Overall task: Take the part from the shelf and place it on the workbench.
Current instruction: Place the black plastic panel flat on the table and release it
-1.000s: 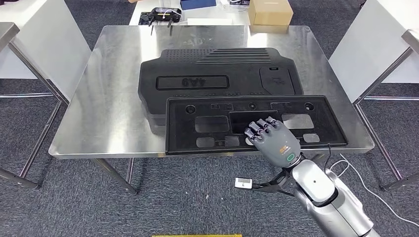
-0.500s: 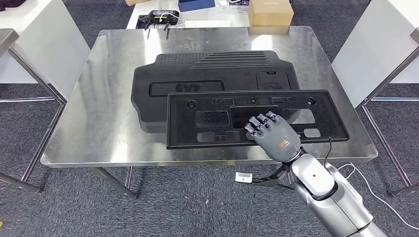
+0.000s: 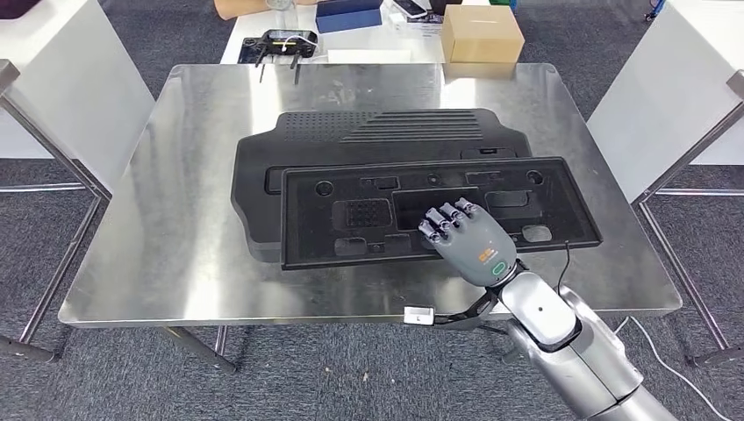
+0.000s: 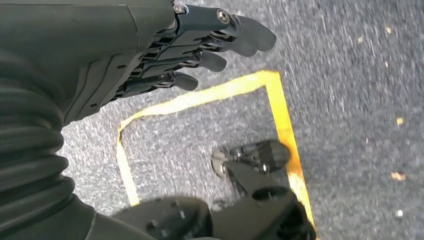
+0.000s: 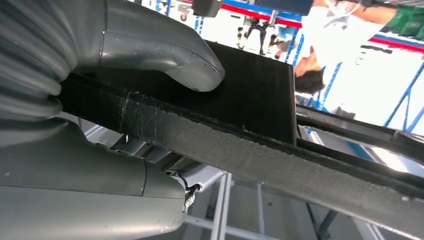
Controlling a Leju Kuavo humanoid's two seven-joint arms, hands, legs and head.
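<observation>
Your right hand grips the near edge of the flat black panel part, thumb under, fingers on top. Panel lies over the ribbed black cover on the steel counter. Your left hand hangs empty over carpet, fingers loosely apart.

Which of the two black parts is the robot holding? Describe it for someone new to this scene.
On the steel workbench, two black parts overlap. It is the nearer, upper one: a flat rectangular panel with cut-out windows, gripped at its near edge by the right robot hand. The ribbed cover beneath is bulkier.
</observation>
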